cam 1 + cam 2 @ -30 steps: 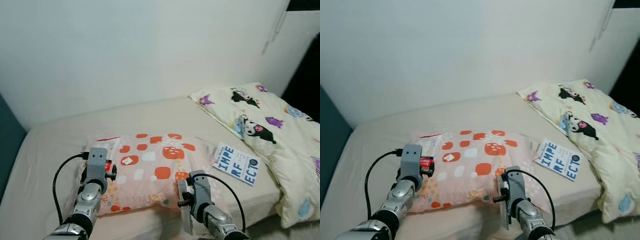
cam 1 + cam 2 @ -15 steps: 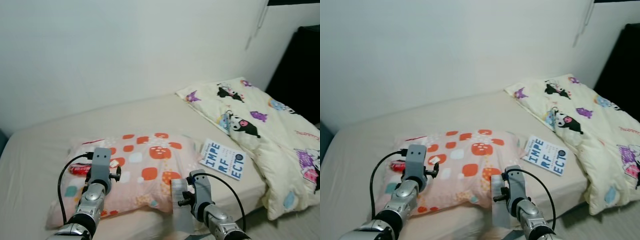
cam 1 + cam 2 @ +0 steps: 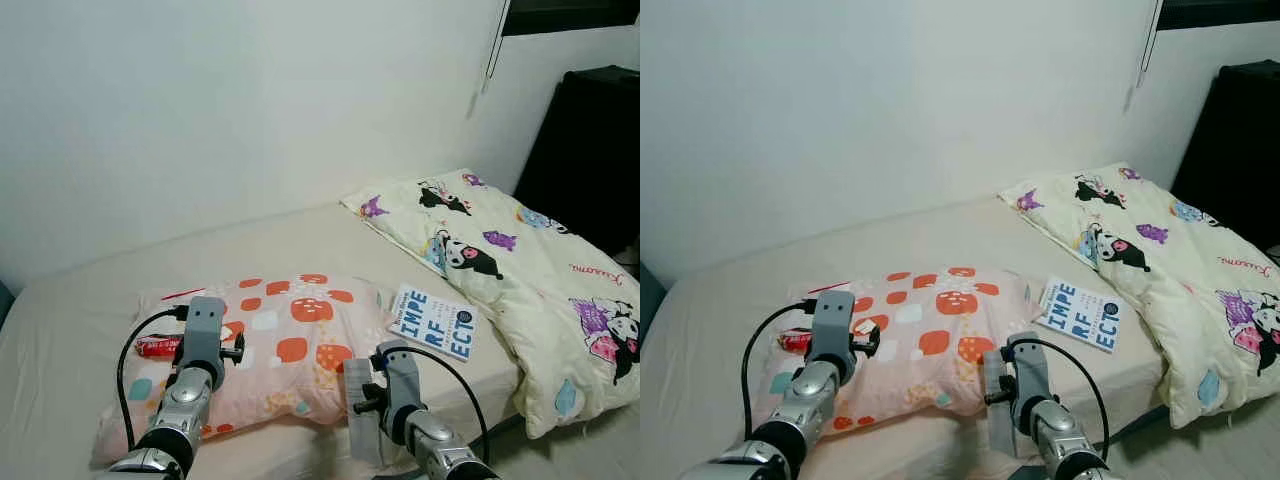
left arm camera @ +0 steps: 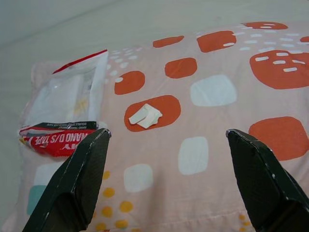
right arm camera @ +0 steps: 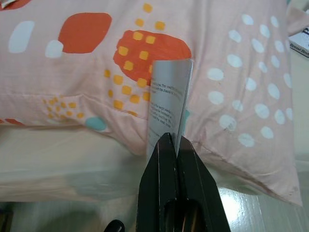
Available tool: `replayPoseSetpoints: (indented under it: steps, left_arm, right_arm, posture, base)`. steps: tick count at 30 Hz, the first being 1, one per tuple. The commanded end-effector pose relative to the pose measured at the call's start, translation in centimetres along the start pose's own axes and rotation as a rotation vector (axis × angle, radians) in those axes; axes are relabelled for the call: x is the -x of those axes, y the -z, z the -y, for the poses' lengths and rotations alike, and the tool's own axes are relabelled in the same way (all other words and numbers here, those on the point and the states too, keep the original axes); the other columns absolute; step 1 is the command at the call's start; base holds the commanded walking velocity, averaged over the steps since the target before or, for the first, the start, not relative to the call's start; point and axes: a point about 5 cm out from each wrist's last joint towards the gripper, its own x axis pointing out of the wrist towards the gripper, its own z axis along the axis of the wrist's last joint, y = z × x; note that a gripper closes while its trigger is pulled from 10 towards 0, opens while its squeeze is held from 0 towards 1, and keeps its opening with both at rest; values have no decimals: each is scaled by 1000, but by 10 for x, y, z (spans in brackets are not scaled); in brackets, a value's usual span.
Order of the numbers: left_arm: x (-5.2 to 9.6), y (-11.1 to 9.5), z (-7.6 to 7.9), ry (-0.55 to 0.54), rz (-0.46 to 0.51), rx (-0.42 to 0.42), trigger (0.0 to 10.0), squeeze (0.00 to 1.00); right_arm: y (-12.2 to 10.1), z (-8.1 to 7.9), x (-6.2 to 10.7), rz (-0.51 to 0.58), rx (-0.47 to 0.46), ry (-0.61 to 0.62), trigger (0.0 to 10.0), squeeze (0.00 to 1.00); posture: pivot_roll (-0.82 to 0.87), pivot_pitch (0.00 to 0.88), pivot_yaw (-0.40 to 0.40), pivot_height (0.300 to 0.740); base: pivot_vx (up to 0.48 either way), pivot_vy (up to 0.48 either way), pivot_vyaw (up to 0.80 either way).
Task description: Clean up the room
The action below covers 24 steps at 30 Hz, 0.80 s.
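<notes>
Low in the frame, the right gripper (image 5: 170, 145) pinches a folded grey printed leaflet (image 5: 166, 104) upright at the pink spotted pillow's (image 3: 290, 345) near edge. Left gripper (image 4: 164, 140) hovers spread wide over the pillow, by a red-trimmed plastic packet (image 4: 65, 113); bare mattress (image 3: 250, 245) lies beyond, toward the frame's centre.

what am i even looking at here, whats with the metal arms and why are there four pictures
This is a humanoid robot tidying a bedroom. Two pictures come from a stereo camera on its head, looking down at a bed; they show the same scene. The other two come from cameras on its wrists, looking along each gripper's two black fingers.

On the bed lie a pink spotted pillow, a blue-lettered book beside it, and a cartoon-print quilt to the right. On the pillow rest a plastic packet with a red label and a small white scrap.

The left gripper is above the pillow with its fingers wide apart, holding nothing. The right gripper is shut on a folded grey paper, held at the bed's near edge in front of the pillow.
</notes>
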Motion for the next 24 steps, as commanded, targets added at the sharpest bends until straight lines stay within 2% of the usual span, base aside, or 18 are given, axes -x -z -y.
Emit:
replayPoseSetpoints:
  steps: [1,5,8,9,12,14,15,16,17,20,24]
  left_arm:
    - [1,4,-1,-5,-14,15,10000,0]
    - [3,9,3,15,-38,14,10000,0]
    - [9,24,5,51,-92,-89,10000,0]
    - [9,24,5,51,-92,-89,10000,0]
    - [17,42,-12,-17,-176,-46,10000,0]
    - [21,50,-23,-54,-212,-36,10000,0]
    - [21,50,-23,-54,-212,-36,10000,0]
    - [27,60,-35,-98,-257,-12,10000,0]
    - [31,66,-40,-118,-280,1,10000,0]
    - [39,77,-46,-154,-319,43,10000,0]
    - [43,82,-47,-163,-338,54,10000,0]
  right_arm:
    - [4,-3,0,-17,-1,-7,10000,0]
    - [7,2,2,-30,-5,18,10000,0]
    - [23,13,9,-89,-17,87,10000,0]
    - [23,13,9,-89,-17,87,10000,0]
    - [43,24,20,-160,-48,155,10000,0]
    - [51,25,23,-192,-57,167,10000,0]
    - [51,25,23,-192,-57,167,10000,0]
    - [61,23,27,-231,-52,172,10000,0]
    - [66,22,28,-248,-52,176,10000,0]
    - [72,22,31,-267,-63,182,10000,0]
    - [72,23,32,-267,-73,189,10000,0]
  posture:
    - [-23,0,-25,740]
    - [-25,4,-25,740]
    - [-25,0,-22,740]
    - [-25,0,-22,740]
    - [-17,0,-27,740]
    - [-14,0,-25,740]
    - [-14,0,-25,740]
    - [-12,1,-31,740]
    - [-10,0,-34,740]
    - [-9,1,-35,740]
    - [-7,0,-35,740]
  base:
    - [0,0,0]
    - [0,0,0]
    - [0,0,0]
    - [0,0,0]
    - [0,0,0]
    - [0,0,0]
    - [0,0,0]
    - [0,0,0]
    - [0,0,0]
    - [0,0,0]
    - [0,0,0]
